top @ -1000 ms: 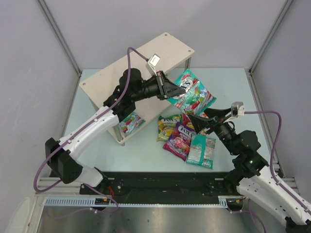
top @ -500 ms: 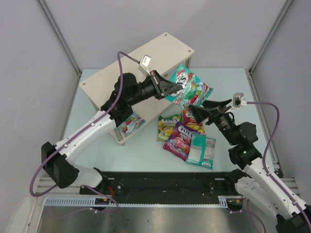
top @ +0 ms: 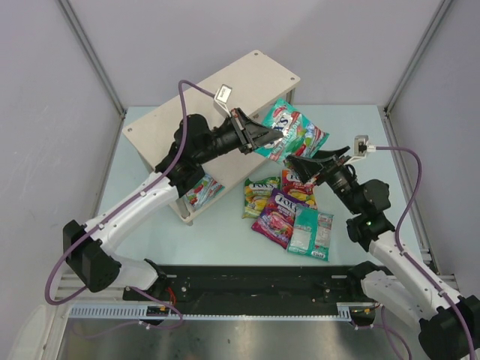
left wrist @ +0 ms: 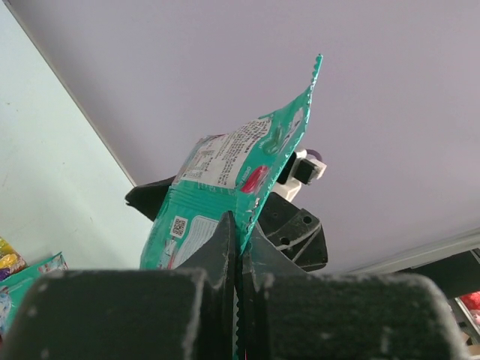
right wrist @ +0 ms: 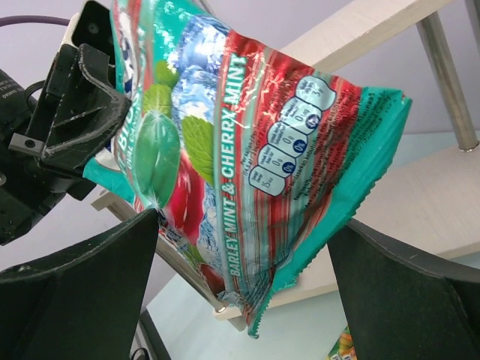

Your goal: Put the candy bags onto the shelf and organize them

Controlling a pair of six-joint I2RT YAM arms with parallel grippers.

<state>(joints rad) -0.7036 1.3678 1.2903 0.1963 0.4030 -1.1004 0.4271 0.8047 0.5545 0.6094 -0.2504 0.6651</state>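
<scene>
Teal candy bag (top: 294, 135) hangs pinched in left pincer (top: 266, 141); right pincer (top: 298, 171) gapes beside it.

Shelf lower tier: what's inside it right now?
One candy bag shows at the lower tier's front edge, partly sticking out. Deeper in is covered by the shelf top and the left arm, so more bags there cannot be ruled out.

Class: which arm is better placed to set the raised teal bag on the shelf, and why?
Probably the left arm: the left gripper is shut on the teal bag, close beside the shelf. The right gripper is open just below the bag, holding nothing.
</scene>
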